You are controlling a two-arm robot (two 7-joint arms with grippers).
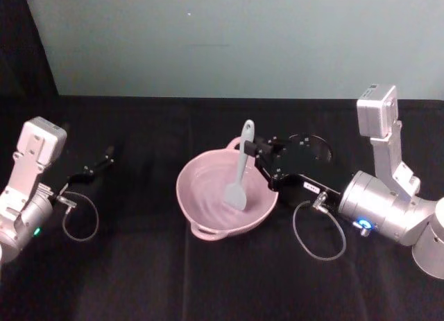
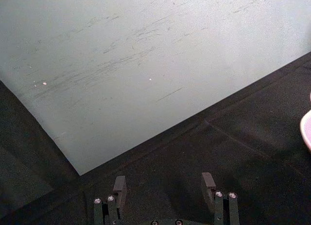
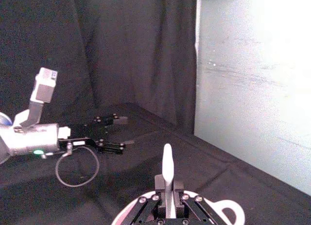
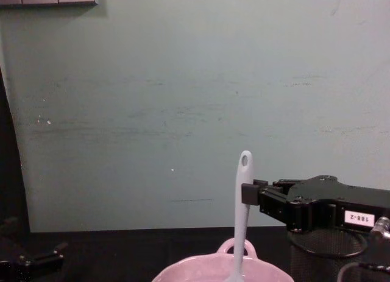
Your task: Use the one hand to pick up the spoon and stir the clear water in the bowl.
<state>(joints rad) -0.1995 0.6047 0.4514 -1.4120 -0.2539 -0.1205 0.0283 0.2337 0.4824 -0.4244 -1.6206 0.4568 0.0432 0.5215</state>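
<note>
The pale pink bowl [image 1: 201,203] sits mid-table with clear water in it. The white spoon [image 1: 241,170] stands nearly upright in the bowl, paddle head down in the water and the holed handle tip up. My right gripper [image 1: 252,149] reaches in from the right and is shut on the spoon's handle just below the tip. In the chest view the spoon [image 4: 242,209] rises from the bowl [image 4: 207,268] with the right gripper [image 4: 248,193] clamped on it. The right wrist view shows the spoon handle [image 3: 167,171] between the fingers. My left gripper [image 1: 99,165] rests open at the far left.
A black wire-mesh cup [image 4: 326,257] stands just behind my right gripper, to the right of the bowl. Loose cable loops [image 1: 319,231] hang by both wrists. A pale wall [image 1: 236,37] closes the back of the black-clothed table [image 1: 208,279].
</note>
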